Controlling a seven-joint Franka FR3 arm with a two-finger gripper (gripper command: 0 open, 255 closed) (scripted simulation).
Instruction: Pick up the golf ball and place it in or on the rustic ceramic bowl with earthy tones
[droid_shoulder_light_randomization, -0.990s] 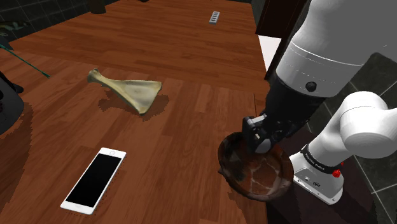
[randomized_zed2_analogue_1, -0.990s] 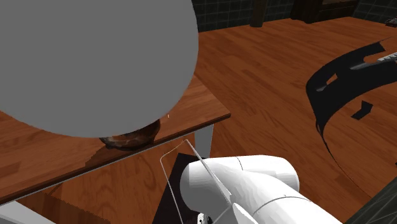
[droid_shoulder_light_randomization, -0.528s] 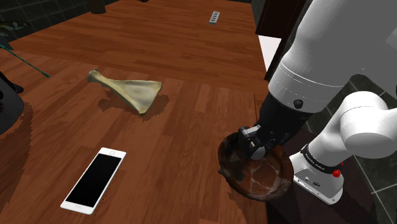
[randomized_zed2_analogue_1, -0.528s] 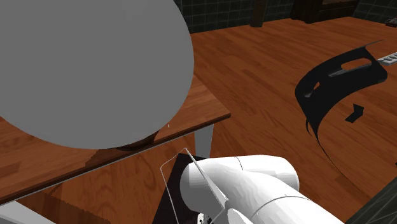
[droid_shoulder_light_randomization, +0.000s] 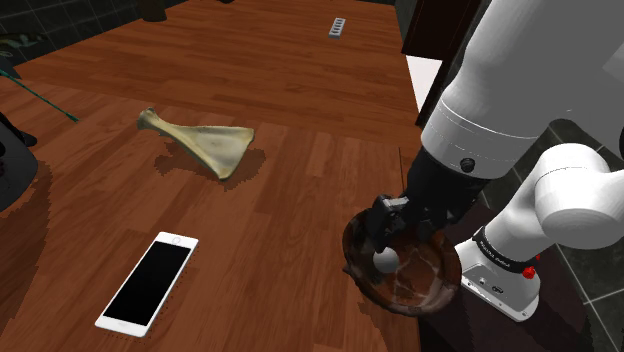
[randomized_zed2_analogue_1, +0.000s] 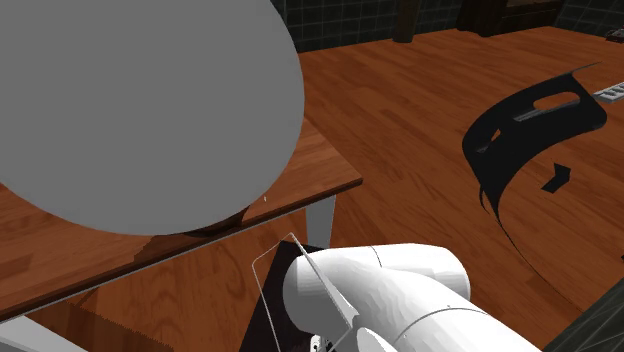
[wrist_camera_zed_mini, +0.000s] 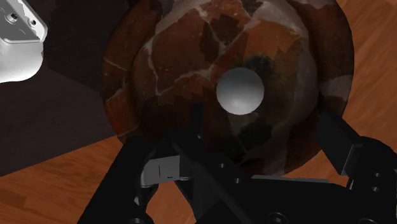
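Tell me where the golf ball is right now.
The golf ball lies inside the mottled brown bowl by the table's edge, at the shoulder view's lower right beside the arm's base, under the open jaws, untouched.

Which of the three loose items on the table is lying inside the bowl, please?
The ball: it rests in the brown bowl, while the bone and the phone lie on the table, apart from it.

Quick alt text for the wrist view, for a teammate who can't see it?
A small pale grey golf ball lies inside the round, brown, crackle-patterned ceramic bowl, free of the open black jaws, which stand apart on either side nearer the camera. The bowl sits on a reddish wooden table.
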